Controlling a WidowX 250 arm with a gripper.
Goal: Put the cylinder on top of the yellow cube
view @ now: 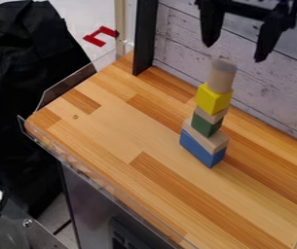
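Since the task asks for a cylinder on a yellow cube, the pale, round wooden cylinder [223, 75] is where it should be; it stands upright on the bright yellow wooden cube [213, 99], near the top of the view, and seems to rest there by its own weight alone. The black two-finger pincer [234, 52] hangs above and around the line of the tower, its fingers spread wide apart with nothing held between them; that gap presumably lets it clear the cylinder without dragging it sideways. Under the cube comes a small pale wooden piece [212, 115], then a dark green wooden block [206, 125], then a flat natural-wood block [210, 141] lying along a long blue wooden block [200, 150]; the longer pair at the bottom gives the narrow upper pieces a broader footing on the striped wooden surface [111, 126]. The cube looks a little wider than the piece beneath it, so balance probably matters most there; a brush from either finger could topple the stack, and the sensible next move would be to lift straight up and away, leaving everything standing.
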